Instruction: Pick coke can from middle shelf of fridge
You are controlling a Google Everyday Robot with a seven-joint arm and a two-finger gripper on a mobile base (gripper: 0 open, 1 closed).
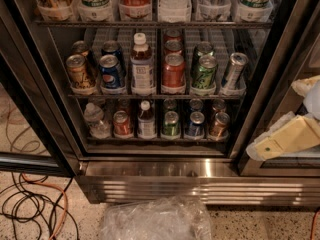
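Observation:
The fridge (200, 170) stands open in front of me, with its wire racks in view. On the middle shelf (150, 96) a red coke can (173, 72) stands upright at the front of the centre lane, with two more red cans in line behind it. A labelled bottle (143, 64) stands to its left and a green can (205, 72) to its right. My gripper (274, 145) is at the right edge of the view, outside the fridge, in front of the right door frame. It is lower than the middle shelf and well to the right of the coke can, and holds nothing.
A blue Pepsi can (111, 72), a gold can (80, 72) and a silver can (234, 70) share the middle shelf. The bottom shelf (155, 139) holds small cans and bottles. A crumpled clear plastic bag (155, 219) and cables (30, 204) lie on the floor.

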